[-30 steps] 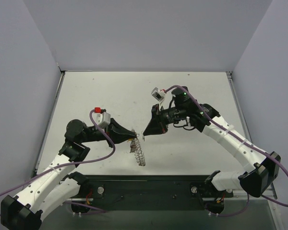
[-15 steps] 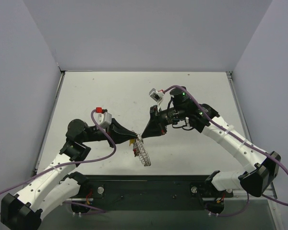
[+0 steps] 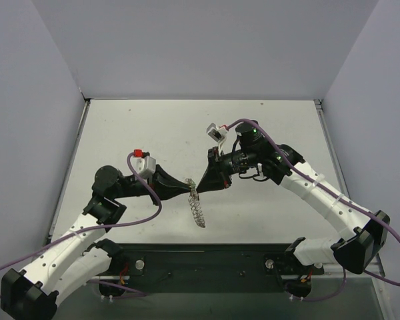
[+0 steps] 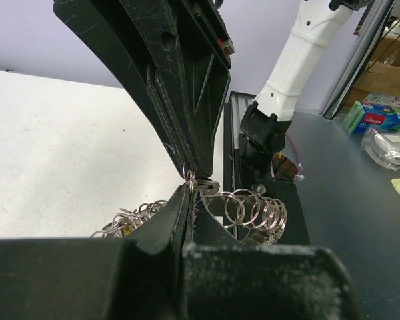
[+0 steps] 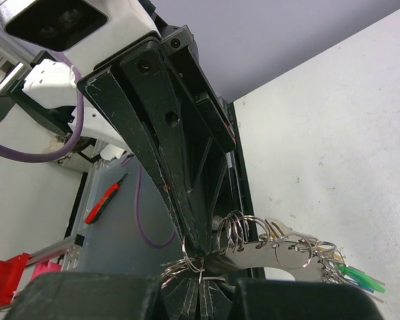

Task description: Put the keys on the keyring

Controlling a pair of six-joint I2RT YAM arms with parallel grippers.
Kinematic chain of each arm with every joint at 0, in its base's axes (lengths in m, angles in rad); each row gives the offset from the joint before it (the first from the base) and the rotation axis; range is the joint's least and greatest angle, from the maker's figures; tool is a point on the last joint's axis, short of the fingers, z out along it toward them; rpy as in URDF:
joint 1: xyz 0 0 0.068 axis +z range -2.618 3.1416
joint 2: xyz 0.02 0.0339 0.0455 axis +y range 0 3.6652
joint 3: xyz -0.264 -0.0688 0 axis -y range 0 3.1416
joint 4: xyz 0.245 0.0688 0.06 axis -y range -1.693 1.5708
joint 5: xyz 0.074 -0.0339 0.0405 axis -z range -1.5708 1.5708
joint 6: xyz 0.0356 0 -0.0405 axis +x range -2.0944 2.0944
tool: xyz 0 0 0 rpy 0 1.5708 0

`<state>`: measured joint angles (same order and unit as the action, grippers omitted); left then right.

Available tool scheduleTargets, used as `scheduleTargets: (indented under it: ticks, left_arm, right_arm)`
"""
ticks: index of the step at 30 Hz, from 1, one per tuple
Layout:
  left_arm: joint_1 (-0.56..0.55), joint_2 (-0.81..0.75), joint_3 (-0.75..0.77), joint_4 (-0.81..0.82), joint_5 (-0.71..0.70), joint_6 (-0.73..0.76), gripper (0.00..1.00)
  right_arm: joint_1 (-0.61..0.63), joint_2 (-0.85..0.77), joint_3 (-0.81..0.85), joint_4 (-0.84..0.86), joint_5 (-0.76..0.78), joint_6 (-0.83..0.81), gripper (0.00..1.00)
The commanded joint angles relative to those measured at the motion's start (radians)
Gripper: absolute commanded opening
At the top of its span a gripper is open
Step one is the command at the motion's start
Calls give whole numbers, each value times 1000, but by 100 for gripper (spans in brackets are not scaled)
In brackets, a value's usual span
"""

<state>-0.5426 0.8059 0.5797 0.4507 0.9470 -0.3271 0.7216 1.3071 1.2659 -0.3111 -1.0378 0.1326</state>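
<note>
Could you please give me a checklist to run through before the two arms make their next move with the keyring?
1. Left gripper shut on the large flat silver metal keyring with the toothed rim: ok.
2. Right gripper shut on the same keyring: ok, judging by the right wrist view.
3. Working room between the two grippers: not ok, their tips almost meet at one spot on the rim.
4. Small silver keys with green plastic heads attached to the keyring: ok, they appear to hang at its far end.
5. Other coloured keys attached: cannot tell, too cluttered to see.
6. Keyring lifted clear of the white table: ok.
</note>
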Motion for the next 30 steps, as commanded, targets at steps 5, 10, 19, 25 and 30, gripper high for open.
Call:
scheduleTargets:
  ticks: [5, 10, 19, 25, 30]
  left_arm:
    - [-5, -27, 14, 8, -25, 39, 0]
    - [-8, -30, 14, -3, -28, 42, 0]
    - [-22, -31, 28, -73, -65, 82, 0]
    - [-33, -28, 45, -127, -100, 112, 0]
    - [-46, -25, 57, -171, -151, 138, 0]
  right_arm:
    - [6, -9, 44, 20, -48, 5, 0]
    - [6, -9, 47, 23, -45, 9, 0]
    - [6, -9, 56, 23, -51, 24, 0]
    - [6, -12, 59, 23, -50, 30, 0]
    - [6, -9, 62, 21, -51, 35, 0]
